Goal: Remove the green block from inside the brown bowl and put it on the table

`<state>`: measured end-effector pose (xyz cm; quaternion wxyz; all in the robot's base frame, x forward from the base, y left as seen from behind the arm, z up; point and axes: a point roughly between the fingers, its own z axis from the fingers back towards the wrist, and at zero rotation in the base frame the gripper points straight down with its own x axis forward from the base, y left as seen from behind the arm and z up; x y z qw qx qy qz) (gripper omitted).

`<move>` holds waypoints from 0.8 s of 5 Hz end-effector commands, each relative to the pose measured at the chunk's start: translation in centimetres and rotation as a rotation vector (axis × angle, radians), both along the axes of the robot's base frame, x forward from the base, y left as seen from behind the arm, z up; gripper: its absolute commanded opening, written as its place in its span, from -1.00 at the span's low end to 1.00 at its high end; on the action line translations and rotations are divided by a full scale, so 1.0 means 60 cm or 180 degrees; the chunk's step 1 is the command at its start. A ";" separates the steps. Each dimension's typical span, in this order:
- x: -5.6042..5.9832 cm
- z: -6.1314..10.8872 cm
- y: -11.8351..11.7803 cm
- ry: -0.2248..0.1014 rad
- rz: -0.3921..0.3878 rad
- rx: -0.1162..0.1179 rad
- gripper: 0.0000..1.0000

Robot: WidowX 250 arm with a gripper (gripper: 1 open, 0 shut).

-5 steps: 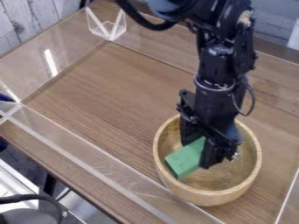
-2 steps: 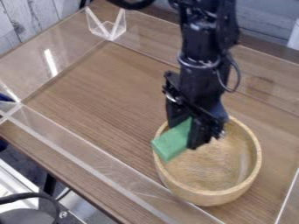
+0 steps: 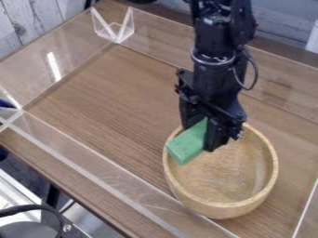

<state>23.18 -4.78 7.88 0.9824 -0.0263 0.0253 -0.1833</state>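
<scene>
From my one camera view I look first at the brown bowl (image 3: 224,177). It is round, wide and made of light wood, and it sits on the table near the right side. The part of its inside that I can see is bare wood with nothing lying in it.

The green block (image 3: 188,147) is up in the air, over the left rim of the bowl. It is tilted, with one end lower than the other. My gripper (image 3: 207,141) points down, and its black fingers (image 3: 220,133) are closed tight on the green block, holding it by its upper end. The block does not touch the bowl that I can see.

The table (image 3: 112,102) is brown wood with long grain lines. Clear plastic walls (image 3: 50,139) stand along its edges. At the far corner a small clear plastic piece (image 3: 114,25) sits on the wall. Behind that I see pale wooden boards (image 3: 32,20). In the bottom left corner, below the table, there is something dark and round, but I cannot tell what it is.
</scene>
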 end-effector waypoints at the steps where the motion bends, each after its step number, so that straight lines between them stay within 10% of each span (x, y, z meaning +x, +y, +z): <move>1: 0.019 0.020 -0.004 -0.0164 0.0002 -0.0032 -1.00; 4: 0.024 0.020 -0.007 -0.0162 0.0009 -0.0035 -1.00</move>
